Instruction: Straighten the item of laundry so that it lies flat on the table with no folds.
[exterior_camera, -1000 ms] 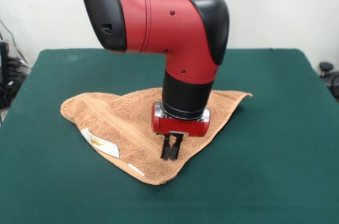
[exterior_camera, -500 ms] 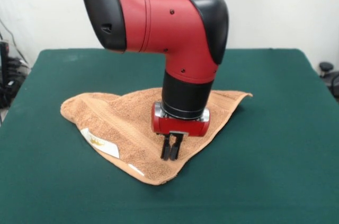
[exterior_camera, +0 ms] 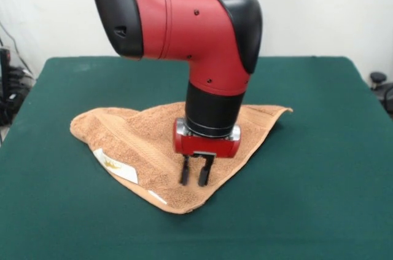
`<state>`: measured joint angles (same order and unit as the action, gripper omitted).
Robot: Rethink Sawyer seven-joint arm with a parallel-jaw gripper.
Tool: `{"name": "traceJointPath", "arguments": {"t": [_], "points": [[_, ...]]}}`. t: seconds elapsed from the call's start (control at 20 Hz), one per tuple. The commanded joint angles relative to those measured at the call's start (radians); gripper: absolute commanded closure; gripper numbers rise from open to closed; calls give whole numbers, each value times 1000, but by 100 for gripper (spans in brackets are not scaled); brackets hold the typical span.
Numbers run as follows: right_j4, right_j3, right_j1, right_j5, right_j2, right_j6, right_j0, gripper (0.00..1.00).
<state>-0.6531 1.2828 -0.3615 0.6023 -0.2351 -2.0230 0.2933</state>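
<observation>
The orange-tan terry towel (exterior_camera: 141,149) lies on the dark green table (exterior_camera: 319,168), folded over into a rough triangle with its point toward the front edge. A white care tag (exterior_camera: 115,166) shows on its left part. My gripper (exterior_camera: 194,175) hangs from the red and black arm straight above the towel's front part. Its two black fingers (exterior_camera: 184,174) stand a little apart, with nothing between them, tips at or just above the cloth. The arm hides the towel's middle behind it.
Dark cables and gear (exterior_camera: 9,88) sit off the table's left side, and a dark object (exterior_camera: 379,85) off its right side. A white wall stands behind the robot.
The fingers were together and have spread apart. The arm has shifted very slightly left. The towel has not moved.
</observation>
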Motion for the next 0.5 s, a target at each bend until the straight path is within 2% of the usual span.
{"name": "traceJointPath", "arguments": {"t": [0.05,0.2,0.35,0.5], "points": [[-28,81,107,-80,-35,49,42,0],[0,89,38,-6,-51,90,45,0],[30,100,2,-34,-65,35,49,0],[19,92,-4,-94,-44,-30,36,0]]}}
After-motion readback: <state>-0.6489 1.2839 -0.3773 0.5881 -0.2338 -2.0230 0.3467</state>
